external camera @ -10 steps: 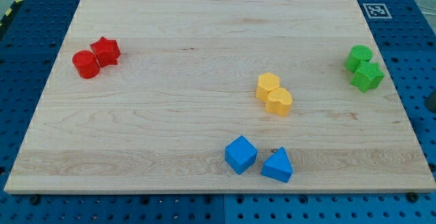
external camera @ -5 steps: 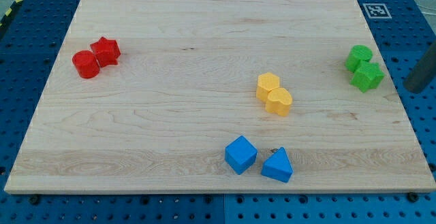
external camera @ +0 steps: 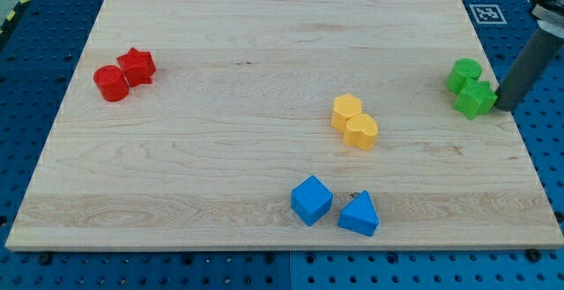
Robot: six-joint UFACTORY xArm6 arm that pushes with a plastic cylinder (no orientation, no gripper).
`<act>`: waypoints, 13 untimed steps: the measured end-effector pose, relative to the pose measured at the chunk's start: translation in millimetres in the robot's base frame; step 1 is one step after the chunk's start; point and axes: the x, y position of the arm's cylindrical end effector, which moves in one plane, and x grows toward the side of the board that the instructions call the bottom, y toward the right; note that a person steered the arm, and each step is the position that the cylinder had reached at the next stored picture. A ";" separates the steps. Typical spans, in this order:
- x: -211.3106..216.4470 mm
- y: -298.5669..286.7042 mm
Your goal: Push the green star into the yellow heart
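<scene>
Dark rod leaning in from the view's top right, my tip (external camera: 505, 107) just beside the small green star block (external camera: 476, 100), no gripper. Star upright, touching the other green block (external camera: 463, 74), well apart from the yellow heart block (external camera: 360, 132).

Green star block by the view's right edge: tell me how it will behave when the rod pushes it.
The green star looks squat and flat-bottomed, so it should slide on the smooth board rather than tip or roll. It seems a small rigid piece, probably light. My tip sits just at its right; its lobed sides and the green block touching it may make it twist.
</scene>
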 end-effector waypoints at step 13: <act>16.5 -108.4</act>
